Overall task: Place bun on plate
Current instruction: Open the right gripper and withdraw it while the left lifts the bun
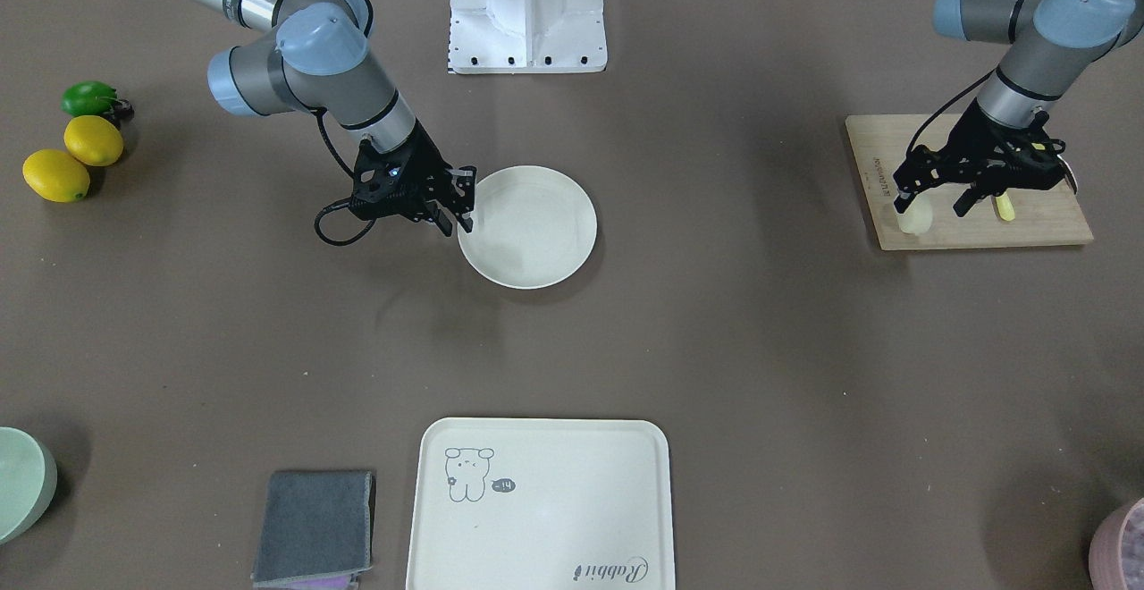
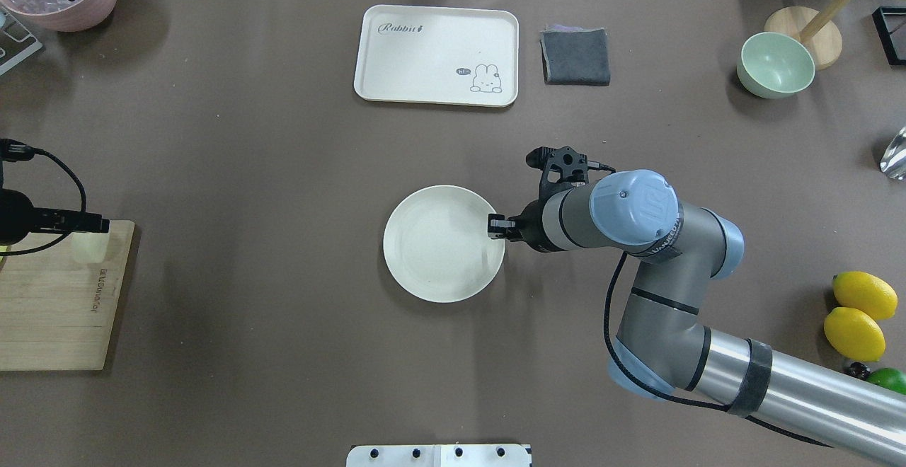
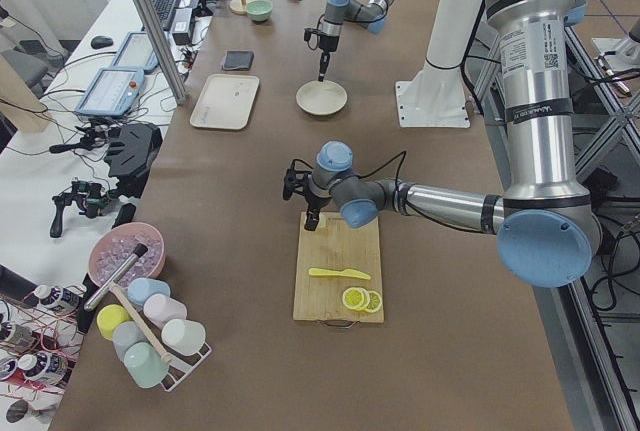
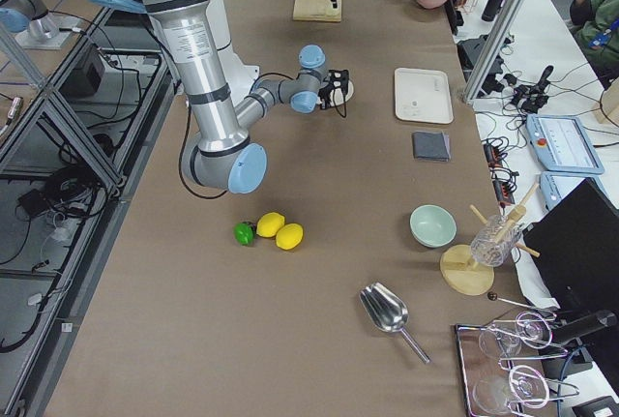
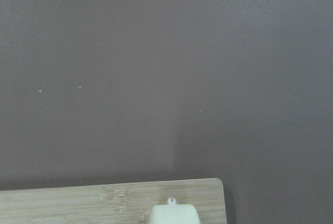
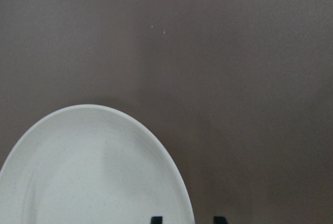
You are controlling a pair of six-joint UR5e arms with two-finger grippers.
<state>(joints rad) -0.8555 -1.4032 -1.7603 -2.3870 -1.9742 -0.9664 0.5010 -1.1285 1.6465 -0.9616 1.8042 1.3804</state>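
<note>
The bun [image 1: 915, 216] is a small pale lump on the corner of a wooden cutting board [image 1: 1028, 223]. It also shows at the bottom of the left wrist view as bun [image 5: 174, 215]. My left gripper [image 1: 933, 207] hangs open over it, with the bun between the spread fingers, close to one of them. The round cream plate [image 1: 536, 232] lies at the table's middle with nothing on it. My right gripper [image 1: 456, 225] stands at its rim. In the right wrist view, the right gripper [image 6: 187, 219] is open, with one fingertip over the plate [image 6: 93, 172] and the other outside the rim.
A yellow knife [image 1: 1005, 207] and lemon slices [image 3: 360, 299] lie on the board. A rabbit tray [image 1: 536, 501] and grey cloth [image 1: 315, 527] sit at the operators' edge. Lemons [image 1: 71, 161], a green bowl [image 1: 18, 483] and the white robot base [image 1: 527, 9] ring the table.
</note>
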